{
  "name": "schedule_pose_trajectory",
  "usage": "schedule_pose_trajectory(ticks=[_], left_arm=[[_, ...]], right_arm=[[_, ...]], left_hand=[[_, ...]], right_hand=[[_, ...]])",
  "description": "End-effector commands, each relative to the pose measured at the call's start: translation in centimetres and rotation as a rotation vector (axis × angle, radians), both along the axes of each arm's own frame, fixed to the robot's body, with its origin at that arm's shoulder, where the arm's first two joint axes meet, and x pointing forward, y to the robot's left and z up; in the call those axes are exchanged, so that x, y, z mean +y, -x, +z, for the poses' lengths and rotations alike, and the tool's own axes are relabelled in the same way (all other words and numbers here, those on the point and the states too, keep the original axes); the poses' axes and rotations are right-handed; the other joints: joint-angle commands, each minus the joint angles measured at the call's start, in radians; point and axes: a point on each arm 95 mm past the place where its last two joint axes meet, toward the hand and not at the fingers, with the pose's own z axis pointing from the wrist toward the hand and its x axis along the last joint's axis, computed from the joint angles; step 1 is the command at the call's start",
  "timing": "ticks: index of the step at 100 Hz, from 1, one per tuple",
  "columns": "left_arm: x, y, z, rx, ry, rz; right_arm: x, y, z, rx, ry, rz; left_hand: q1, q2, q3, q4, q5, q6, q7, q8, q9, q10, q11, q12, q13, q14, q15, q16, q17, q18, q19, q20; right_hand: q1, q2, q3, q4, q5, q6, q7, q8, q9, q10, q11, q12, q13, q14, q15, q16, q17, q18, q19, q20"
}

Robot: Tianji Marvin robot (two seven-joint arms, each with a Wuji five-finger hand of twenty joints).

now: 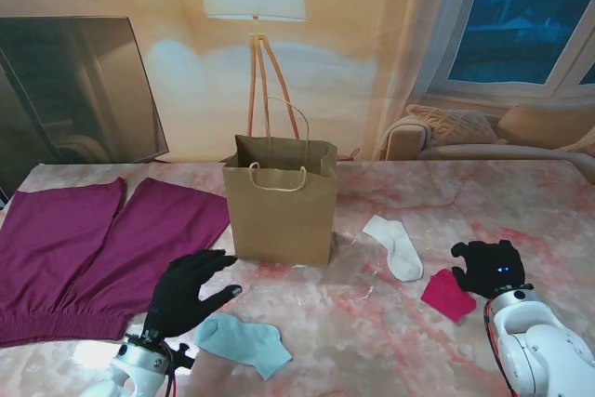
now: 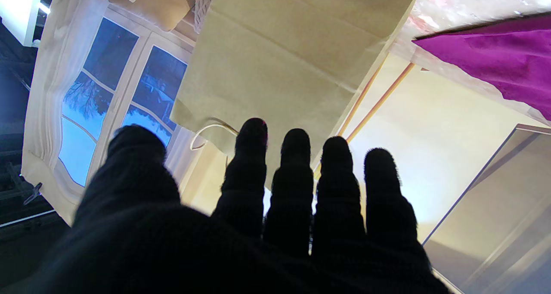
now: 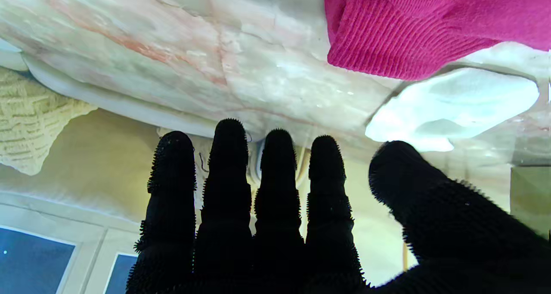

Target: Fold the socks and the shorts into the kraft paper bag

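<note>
Kraft paper bag (image 1: 282, 214) stands upright and open-mouthed at the centre of the marbled pink worktop (image 1: 521, 202), one twine handle raised and the front one hanging down. Magenta shorts (image 1: 88, 253) lie spread flat on the robot's left, one leg edge close beside the bag. Three socks lie apart from one another: a light blue sock (image 1: 244, 341) nearest to me, just right of the left hand (image 1: 189, 292); a white sock (image 1: 394, 245) to the right of the bag; and a folded pink sock (image 1: 447, 295) nearer to me than the white one, just beside the right hand (image 1: 487, 267). Both hands wear black gloves and hold nothing. The left hand is spread, thumb set apart from the four extended fingers (image 2: 295, 186), which point toward the bag face (image 2: 284, 57) in the left wrist view, with the shorts (image 2: 495, 61) at the side. The right hand is likewise extended with fingers (image 3: 228, 190) side by side and thumb apart; its wrist view shows the pink sock (image 3: 409, 31) and the white sock (image 3: 452, 104) on the worktop (image 3: 172, 48) beyond the fingertips, untouched. A floor lamp (image 1: 253, 6) and a sofa (image 1: 502, 137) stand behind the worktop.
</note>
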Motion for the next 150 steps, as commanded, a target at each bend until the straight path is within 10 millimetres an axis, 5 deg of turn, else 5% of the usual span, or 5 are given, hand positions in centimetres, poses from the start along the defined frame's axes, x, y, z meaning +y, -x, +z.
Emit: schedule_pose_trajectory(ticks=[1,44,81,114,150], left_arm=[[0.0,0.1,0.0,0.003,0.004,-0.002],[0.0,0.0,-0.1,0.004,0.003,-0.003],[0.2,0.0,-0.1,0.006,0.002,-0.001],[0.2,0.0,-0.3,0.016,0.007,0.0],[0.2,0.0,-0.2,0.014,0.003,0.001]], right_arm=[[0.3,0.2,-0.5,0.006,-0.018,0.003],[0.8,-1.1,-3.1,0.152,-0.003,-0.042],[0.7,-0.7,-4.9,0.263,0.003,-0.088],[0.5,-0.3,-5.9,0.263,-0.047,-0.074],[1.2,0.4,-4.1,0.188,-0.158,-0.013]], left_hand=[[0.028,0.034,-0.02,0.064,-0.008,-0.013,-0.007,0.015,-0.035,0.014,-0.014,-0.002,-0.019,-0.009,-0.009,-0.006,-0.009,-0.014,-0.01,-0.005],[0.027,0.033,-0.02,0.063,-0.005,-0.014,-0.005,0.015,-0.035,0.013,-0.015,-0.002,-0.019,-0.008,-0.009,-0.006,-0.009,-0.014,-0.01,-0.006],[0.026,0.035,-0.02,0.063,0.001,-0.019,-0.002,0.017,-0.034,0.01,-0.014,-0.003,-0.017,-0.011,-0.009,-0.006,-0.01,-0.013,-0.012,-0.006],[0.025,0.039,-0.021,0.062,0.012,-0.023,0.005,0.02,-0.044,0.009,-0.017,-0.004,-0.029,-0.017,-0.015,-0.009,-0.014,-0.014,-0.016,-0.008],[0.025,0.038,-0.023,0.063,0.009,-0.023,0.006,0.021,-0.047,0.01,-0.017,-0.005,-0.03,-0.016,-0.016,-0.01,-0.013,-0.012,-0.016,-0.008]], right_hand=[[-0.023,-0.049,0.029,0.065,-0.068,0.029,-0.033,0.002,-0.055,0.022,-0.027,-0.016,-0.043,0.021,-0.043,-0.037,-0.025,0.011,-0.016,-0.025],[0.021,-0.279,0.112,0.027,-0.213,0.09,-0.08,-0.027,-0.226,0.031,-0.069,-0.035,-0.134,0.038,-0.069,-0.09,-0.055,0.026,0.023,0.059],[0.074,-0.413,0.159,0.012,-0.207,0.124,-0.089,-0.076,-0.124,-0.073,0.38,0.287,-0.018,-0.046,0.498,0.437,0.024,-0.004,0.281,0.333],[0.174,-0.595,0.158,-0.186,0.299,-0.379,0.472,0.314,0.171,-0.155,0.585,0.783,0.078,-0.051,0.718,0.536,0.056,0.07,0.372,0.324],[0.198,-0.559,0.164,-0.168,0.292,-0.35,0.457,0.386,0.272,-0.041,0.201,0.162,0.29,0.037,0.18,0.075,0.255,0.088,0.333,0.124]])
